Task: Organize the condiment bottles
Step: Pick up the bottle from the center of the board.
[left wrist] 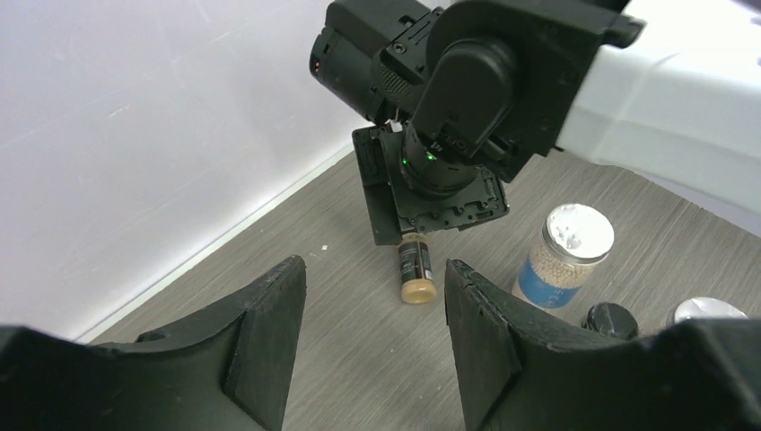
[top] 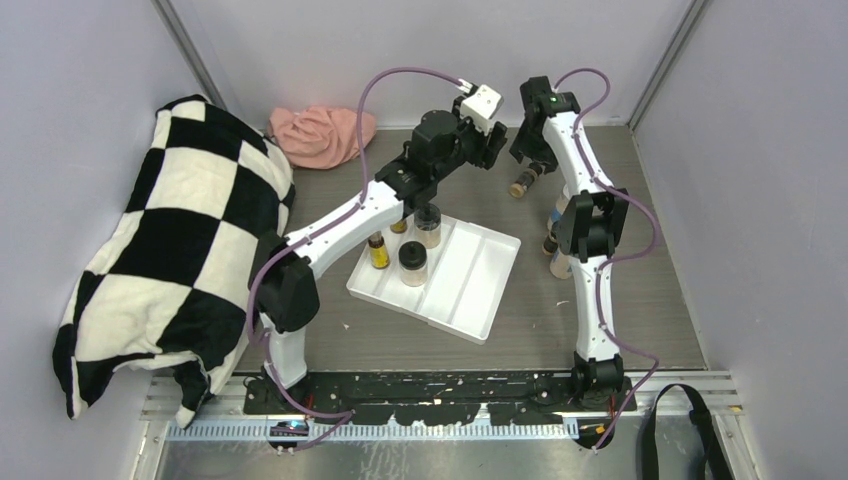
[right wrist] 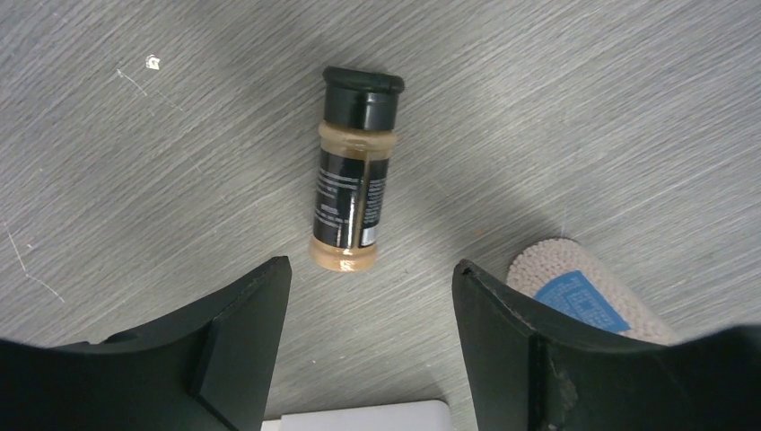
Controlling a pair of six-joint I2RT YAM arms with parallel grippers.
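Right claw (right wrist: 370, 268): jaws apart, empty, poised over a black-capped bottle (right wrist: 353, 193) of tan powder. This bottle lies on its side on the surface (right wrist: 583, 117), beyond the far right corner of the white tray (top: 470, 290).

Left claw (left wrist: 372, 268): jaws apart, empty, raised beyond the tray's far edge.

At the tray's left end stand two black-lidded beige jars (top: 413, 262) and a yellow bottle (top: 378, 250).

A clear shaker (left wrist: 565, 256) stands upright to the right of the tray.
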